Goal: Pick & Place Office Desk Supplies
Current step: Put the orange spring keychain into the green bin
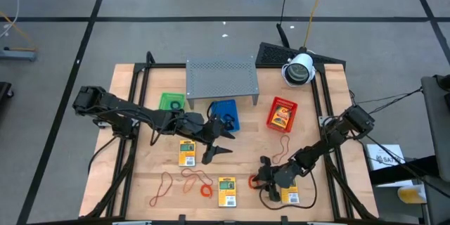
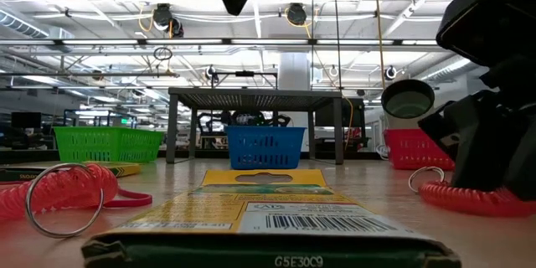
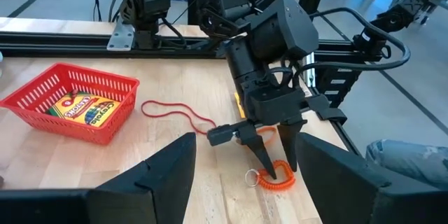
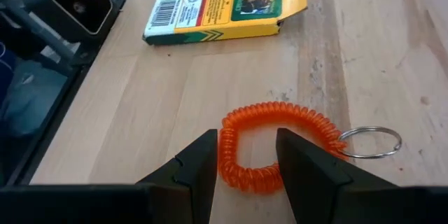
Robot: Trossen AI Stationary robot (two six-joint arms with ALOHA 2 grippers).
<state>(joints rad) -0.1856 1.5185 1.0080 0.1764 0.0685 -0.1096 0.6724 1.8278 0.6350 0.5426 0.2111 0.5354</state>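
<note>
An orange coiled wrist band (image 4: 273, 147) with a metal key ring (image 4: 371, 143) lies flat on the table near the front right. My right gripper (image 4: 245, 134) stands open over it, pointing down at a slant. One finger is outside the coil, the other over the loop's inside, with the coil's side between them. The same band (image 1: 254, 181) shows in the high view beside that gripper (image 1: 261, 176). My left gripper (image 1: 218, 140) hangs open above the table's middle, holding nothing. Yellow packets (image 1: 186, 153) (image 1: 226, 191) (image 1: 290, 195) lie flat on the wood. My right gripper has its fingertips (image 3: 264, 159) down at the table on either side of the coil's side (image 4: 229, 155). The gap between them is wider than the coil. I cannot tell whether either finger touches it.
A second orange coil (image 1: 205, 191) and thin rubber-band loops (image 1: 163, 186) (image 1: 281, 144) lie on the wood. At the back stand a green tray (image 1: 171, 102), a blue tray (image 1: 225, 112), a red tray (image 1: 282, 114) with a packet in it, and the grey perforated shelf (image 1: 221, 77).
</note>
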